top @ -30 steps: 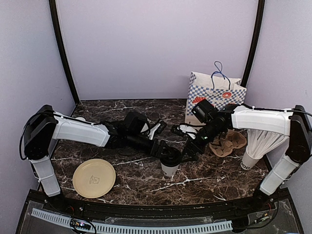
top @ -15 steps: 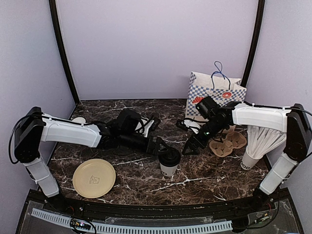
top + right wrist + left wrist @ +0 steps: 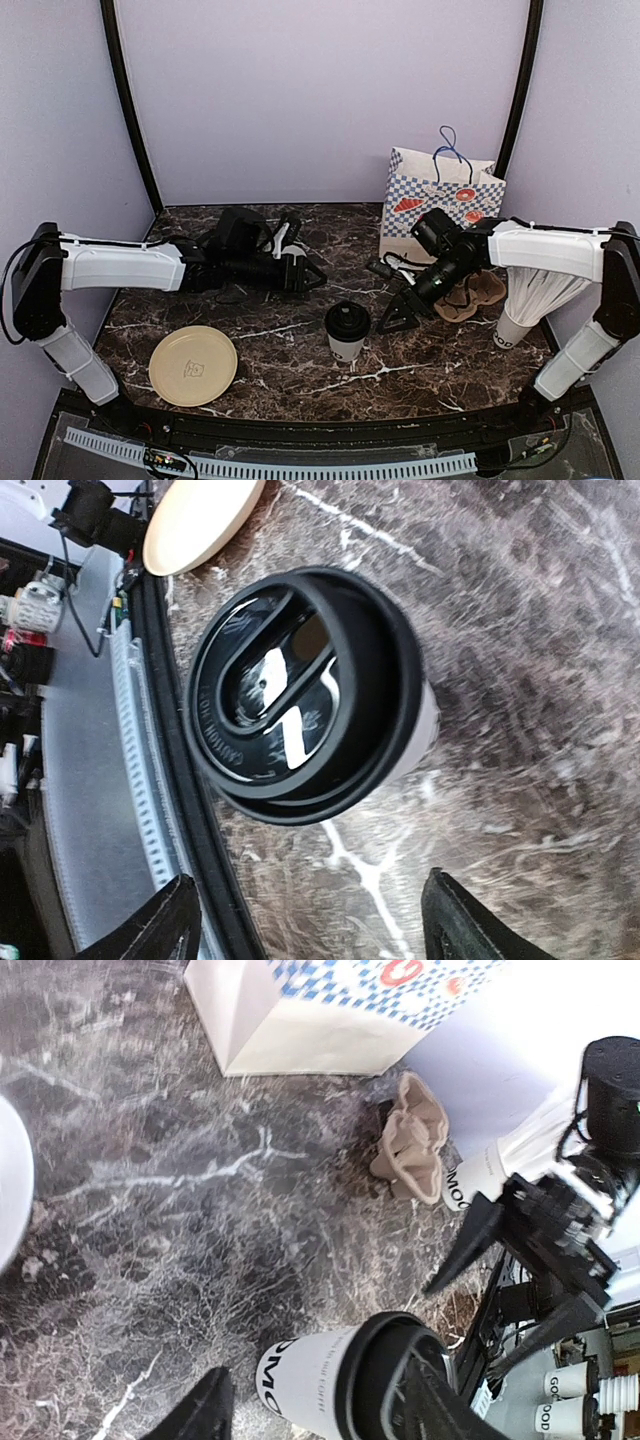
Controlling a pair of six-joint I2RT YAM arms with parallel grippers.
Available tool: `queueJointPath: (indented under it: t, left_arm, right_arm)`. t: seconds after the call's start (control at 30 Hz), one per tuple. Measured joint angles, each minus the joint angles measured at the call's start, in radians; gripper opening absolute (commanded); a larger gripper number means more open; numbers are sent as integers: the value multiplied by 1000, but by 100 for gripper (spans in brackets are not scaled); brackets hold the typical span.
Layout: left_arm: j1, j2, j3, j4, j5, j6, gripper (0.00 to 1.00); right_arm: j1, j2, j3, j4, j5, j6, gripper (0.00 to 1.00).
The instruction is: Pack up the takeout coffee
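The takeout coffee [image 3: 347,331] is a white paper cup with a black lid, standing upright and free in the middle of the marble table. My left gripper [image 3: 303,272] is open and lies up and left of it, a short way off. In the left wrist view the cup [image 3: 320,1380] shows ahead between the open fingertips [image 3: 205,1410]. My right gripper [image 3: 400,313] is open and low, just right of the cup without touching it. Its wrist view looks down on the lid [image 3: 300,695], with both fingertips [image 3: 170,920] spread below it.
A blue-checked paper bag [image 3: 440,195] stands at the back right. A brown cardboard carrier [image 3: 470,293] lies in front of it, under the right arm. A cup full of white sticks [image 3: 525,300] is at the far right. A cream plate [image 3: 193,365] lies front left.
My left gripper has drawn back up and to the left. My right gripper is still by the cup's right side. The cup stays put.
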Motion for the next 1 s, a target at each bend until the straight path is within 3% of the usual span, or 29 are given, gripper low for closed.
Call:
queueJointPath:
  t: [0.37,1.0]
  left_arm:
    - [5,146,18,13,158,-48,59]
    - [3,194,18,76,209,-69,59]
  right_arm:
    - [32,66,2,-2,-76,17,86]
    - [54,161,69,22,1,59,80]
